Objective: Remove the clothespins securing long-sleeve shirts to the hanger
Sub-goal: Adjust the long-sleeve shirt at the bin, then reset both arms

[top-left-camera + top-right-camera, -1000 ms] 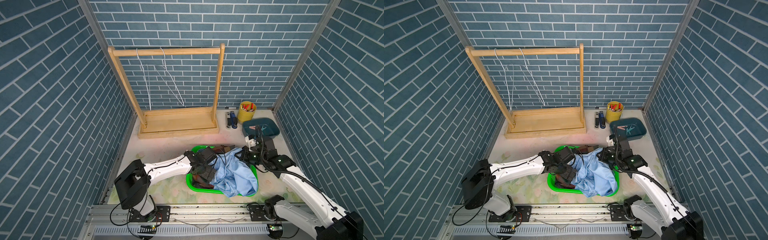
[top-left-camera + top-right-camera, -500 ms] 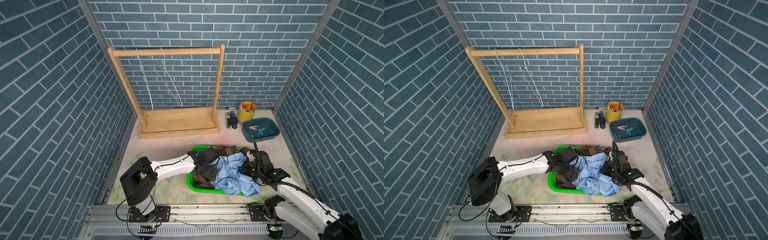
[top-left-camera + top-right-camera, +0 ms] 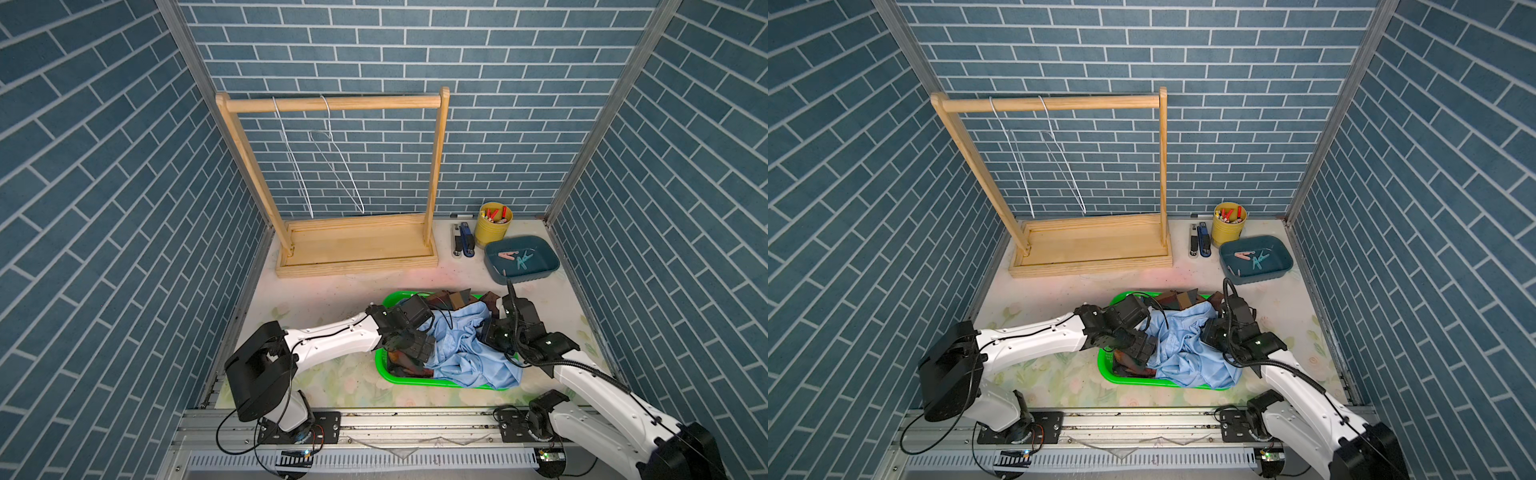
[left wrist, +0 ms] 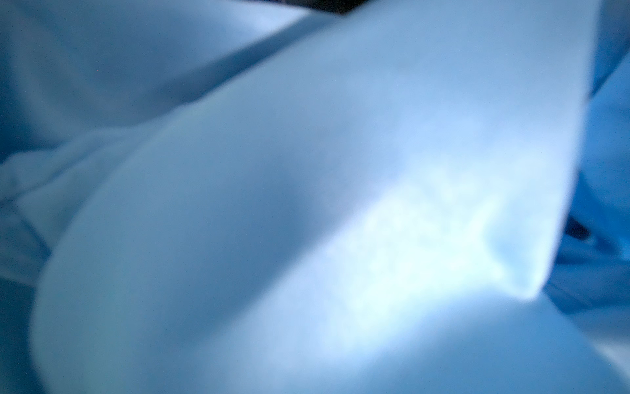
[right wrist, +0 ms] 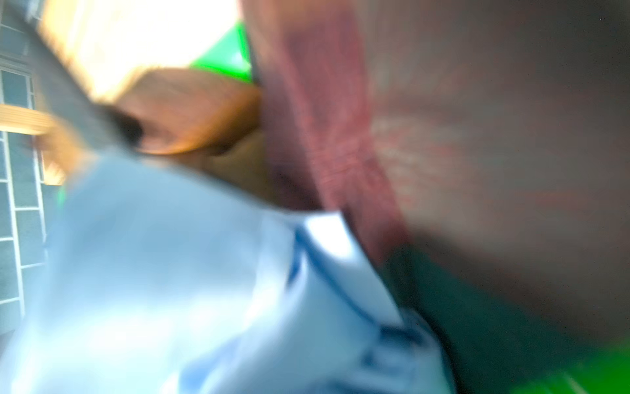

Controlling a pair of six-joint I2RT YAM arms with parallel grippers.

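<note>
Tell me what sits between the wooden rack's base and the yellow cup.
A grey stapler and a blue stapler lie side by side between the wooden rack's base and the yellow cup, seen in both top views.

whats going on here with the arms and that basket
Both arms are down in the green basket, where the pale blue shirt and the plaid shirt lie in a heap. The left gripper sits at one side of the pile, the right gripper at the other; no clear grip shows. The two wire hangers hang bare on the wooden rack, and pink and teal clothespins lie in the blue tray.
</note>
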